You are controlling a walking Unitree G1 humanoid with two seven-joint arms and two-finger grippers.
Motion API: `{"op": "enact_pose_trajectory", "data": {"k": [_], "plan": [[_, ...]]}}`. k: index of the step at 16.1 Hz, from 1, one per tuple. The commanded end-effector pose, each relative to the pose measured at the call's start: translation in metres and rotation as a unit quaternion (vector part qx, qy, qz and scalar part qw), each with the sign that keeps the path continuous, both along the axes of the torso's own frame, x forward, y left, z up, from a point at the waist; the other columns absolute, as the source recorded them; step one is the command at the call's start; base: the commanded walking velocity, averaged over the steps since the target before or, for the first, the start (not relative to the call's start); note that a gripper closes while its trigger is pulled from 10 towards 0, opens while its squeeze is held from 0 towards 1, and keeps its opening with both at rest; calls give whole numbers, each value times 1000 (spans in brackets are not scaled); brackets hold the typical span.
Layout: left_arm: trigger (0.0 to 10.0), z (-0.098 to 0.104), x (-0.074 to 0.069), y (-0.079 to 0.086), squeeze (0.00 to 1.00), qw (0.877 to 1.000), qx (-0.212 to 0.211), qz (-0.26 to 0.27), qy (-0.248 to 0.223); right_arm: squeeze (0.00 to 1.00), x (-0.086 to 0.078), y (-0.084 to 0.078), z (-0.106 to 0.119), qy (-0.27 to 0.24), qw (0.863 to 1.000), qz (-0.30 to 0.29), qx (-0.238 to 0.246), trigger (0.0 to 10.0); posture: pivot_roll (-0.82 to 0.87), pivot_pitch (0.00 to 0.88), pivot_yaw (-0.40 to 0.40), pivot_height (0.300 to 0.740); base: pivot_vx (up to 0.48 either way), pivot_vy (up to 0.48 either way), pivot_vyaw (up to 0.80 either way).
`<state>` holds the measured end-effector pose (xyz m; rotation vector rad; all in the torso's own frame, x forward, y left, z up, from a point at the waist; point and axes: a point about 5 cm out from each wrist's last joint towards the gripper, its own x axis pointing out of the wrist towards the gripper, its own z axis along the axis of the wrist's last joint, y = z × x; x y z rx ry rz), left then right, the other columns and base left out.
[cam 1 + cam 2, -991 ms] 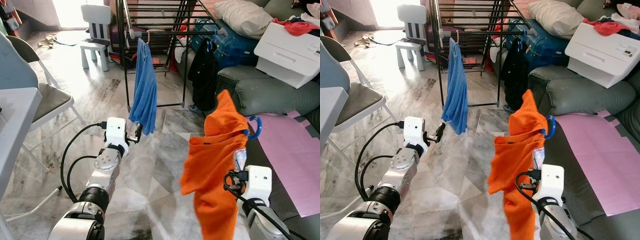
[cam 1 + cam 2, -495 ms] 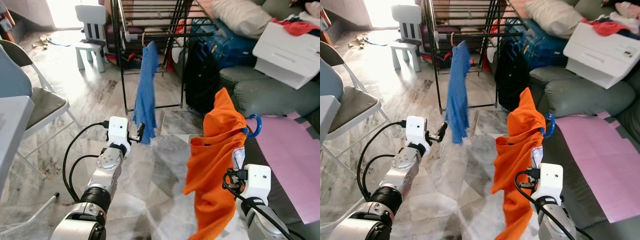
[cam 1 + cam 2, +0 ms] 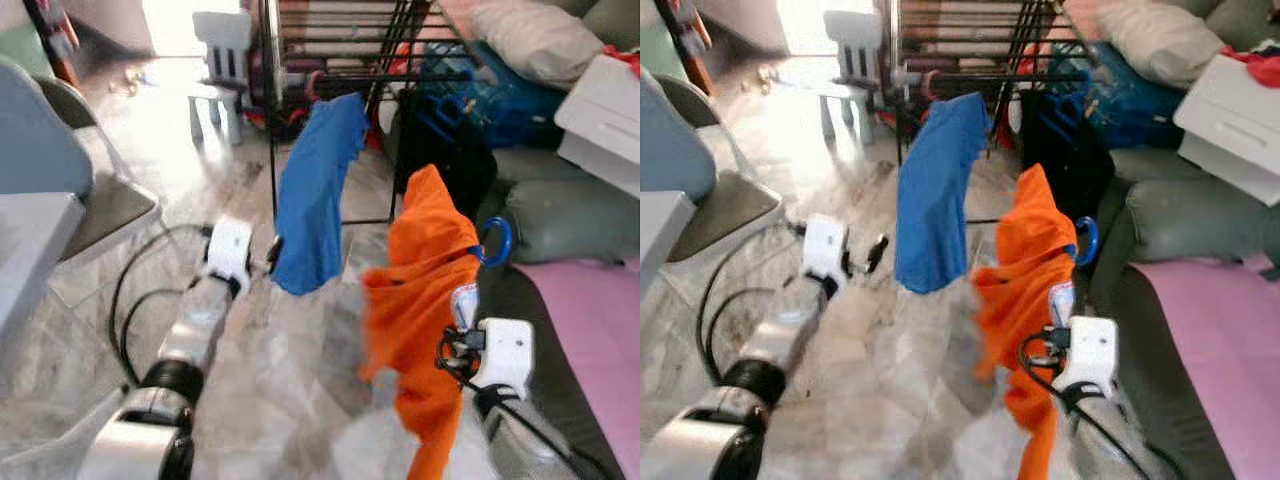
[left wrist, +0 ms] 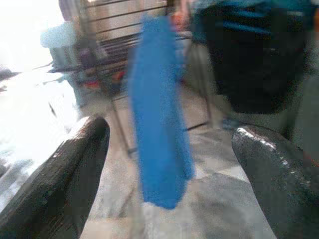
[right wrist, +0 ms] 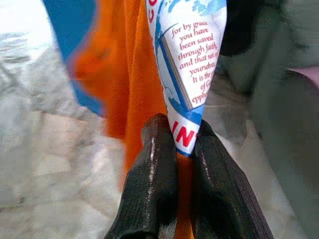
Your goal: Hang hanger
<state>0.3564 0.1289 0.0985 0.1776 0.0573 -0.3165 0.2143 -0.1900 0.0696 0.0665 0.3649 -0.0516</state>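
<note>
Two black fingers (image 5: 159, 169) pinch crumpled orange cloth (image 3: 420, 290) with printed panel (image 5: 187, 64).

Pale grey marble-patterned tile floor (image 3: 300, 350), blurred, brightly lit at the far end; a small white plastic child's chair (image 3: 222, 60) stands there; a grey folding chair (image 3: 70, 160) at left; a grey-green padded sofa (image 3: 560, 210) at right, under a white rectangular box (image 3: 605, 120).
</note>
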Motion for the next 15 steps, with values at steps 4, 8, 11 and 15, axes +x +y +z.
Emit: {"op": "enact_pose_trajectory", "data": {"k": [4,8,11,15], "plan": [[10000,-7,-9,23,0,999,29,15,12,0,5,0,9,-23,1000,-5,5,10000,1,0,-54,740,308,0,0],[10000,-12,-30,43,0,997,26,78,-4,0,7,-4,15,-28,1000,1,-7,10000,9,0,-50,740,301,0,0],[10000,-19,-53,67,0,989,29,144,15,0,4,-2,14,-25,1000,3,-5,10000,23,0,-68,740,300,0,0],[10000,-24,-62,62,0,989,31,141,31,0,6,7,12,-29,1000,9,8,10000,22,0,-65,740,278,0,102]]}}
